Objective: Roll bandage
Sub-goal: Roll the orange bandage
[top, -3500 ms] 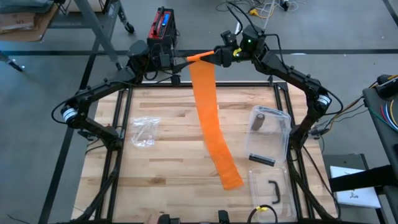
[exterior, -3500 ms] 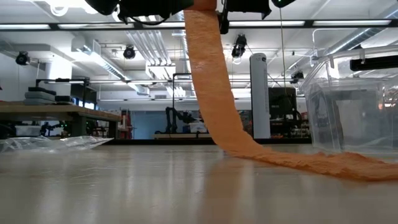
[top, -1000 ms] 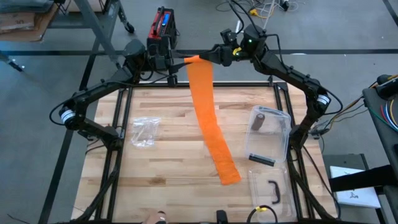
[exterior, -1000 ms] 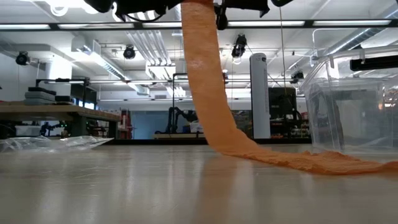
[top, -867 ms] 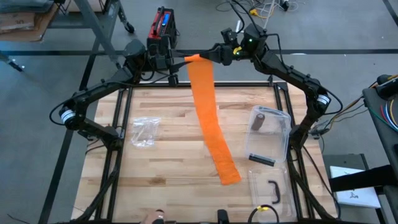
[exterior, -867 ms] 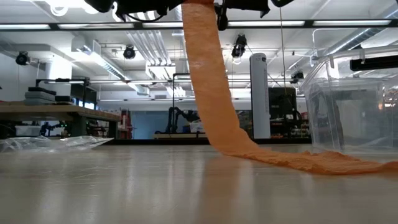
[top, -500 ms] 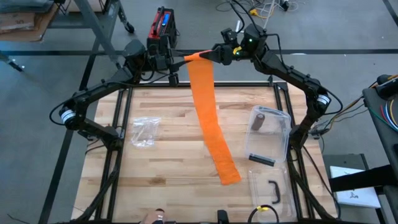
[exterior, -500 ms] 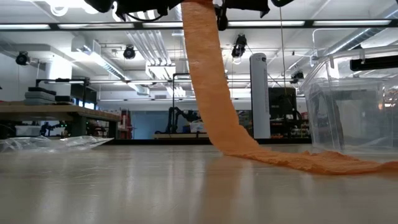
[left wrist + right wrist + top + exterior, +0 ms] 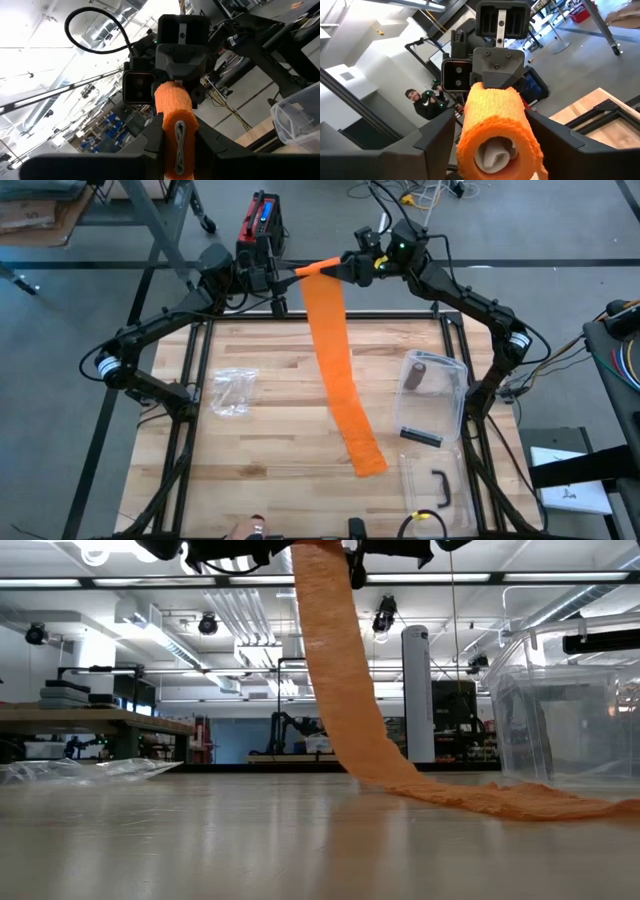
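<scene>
orange bandage (image 9: 340, 370) (crepe-textured), pale striped wood table (image 9: 270, 440).

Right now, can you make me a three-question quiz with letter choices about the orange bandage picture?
1. Where is the rolled end of the orange bandage?
A. Up between the two grippers
B. Inside the clear box
C. On the floor

2. What colour is the bandage?
A. Blue
B. Orange
C. White

3. What is the loose end of the bandage doing?
A. Lying on the wooden table
B. Fully rolled up
C. Folded in the plastic bag

Answers: 1 A, the roll sits between the left gripper and the right gripper. 2 B, it is bright orange. 3 A, the strip hangs down and trails across the table.
</scene>
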Controlling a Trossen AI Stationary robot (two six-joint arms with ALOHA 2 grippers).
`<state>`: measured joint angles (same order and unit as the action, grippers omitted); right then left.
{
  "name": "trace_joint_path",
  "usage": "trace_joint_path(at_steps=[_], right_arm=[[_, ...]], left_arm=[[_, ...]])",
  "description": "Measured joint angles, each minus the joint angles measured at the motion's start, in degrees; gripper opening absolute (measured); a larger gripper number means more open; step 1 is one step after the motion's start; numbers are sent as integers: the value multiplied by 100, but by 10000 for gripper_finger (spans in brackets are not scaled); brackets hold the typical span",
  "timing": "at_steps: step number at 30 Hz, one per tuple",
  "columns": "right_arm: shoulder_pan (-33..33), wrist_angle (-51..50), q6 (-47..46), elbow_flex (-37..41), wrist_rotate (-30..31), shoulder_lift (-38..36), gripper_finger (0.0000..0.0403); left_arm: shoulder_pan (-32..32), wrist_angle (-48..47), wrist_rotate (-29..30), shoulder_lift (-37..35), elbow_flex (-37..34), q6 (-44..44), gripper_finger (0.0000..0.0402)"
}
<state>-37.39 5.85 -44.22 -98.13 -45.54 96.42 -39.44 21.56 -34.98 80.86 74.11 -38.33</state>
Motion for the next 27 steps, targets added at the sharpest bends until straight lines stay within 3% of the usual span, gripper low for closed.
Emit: trace_joint_path(at_steps=[9, 14, 19, 24, 27], right_arm=[[0, 0, 78, 0, 57, 0, 150], [0, 2, 140, 0, 74, 0, 126], [0, 46, 429, 0, 82, 0, 122], [-1, 64, 949, 0, 85, 0, 117], [-3, 22, 1361, 0, 57, 0, 113]], left_arm=[[2, 0, -2, -2, 0, 4, 50], [2, 17, 78, -4, 0, 495, 60], [-34, -45, 169, -102, 0, 1426, 114], [-95, -444, 381, -257, 0, 3462, 192], [-101, -683, 147, -259, 0, 4219, 235]])
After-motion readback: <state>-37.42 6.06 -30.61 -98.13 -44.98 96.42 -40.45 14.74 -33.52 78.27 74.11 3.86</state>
